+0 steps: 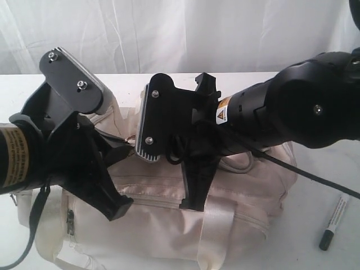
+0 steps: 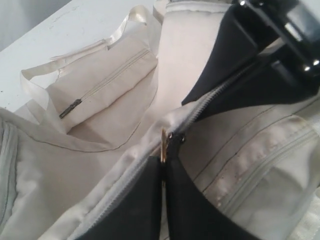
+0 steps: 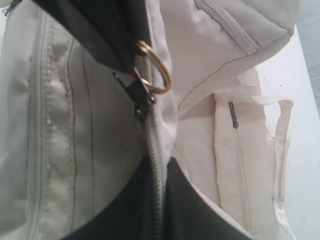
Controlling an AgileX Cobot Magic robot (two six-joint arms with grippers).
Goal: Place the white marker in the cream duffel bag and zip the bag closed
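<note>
The cream duffel bag (image 1: 169, 225) lies across the white table, under both arms. The white marker (image 1: 336, 221), dark cap toward me, lies on the table to the right of the bag and outside it. My left gripper (image 2: 164, 161) is shut on the gold zipper pull (image 2: 163, 144) of the top zip. That pull's ring (image 3: 156, 71) shows in the right wrist view too. Facing it from close by, my right gripper (image 3: 161, 167) is shut on the bag's zipper seam (image 3: 156, 150). In the exterior view the right gripper's tips are hidden behind its camera mount.
A black cable (image 1: 304, 175) runs from the right arm over the bag's right end toward the marker. A black cable of the left arm hangs at the bag's left end. The bag's end pocket and webbing handle (image 2: 100, 85) lie beyond the grippers. A white curtain (image 1: 180, 34) backs the table.
</note>
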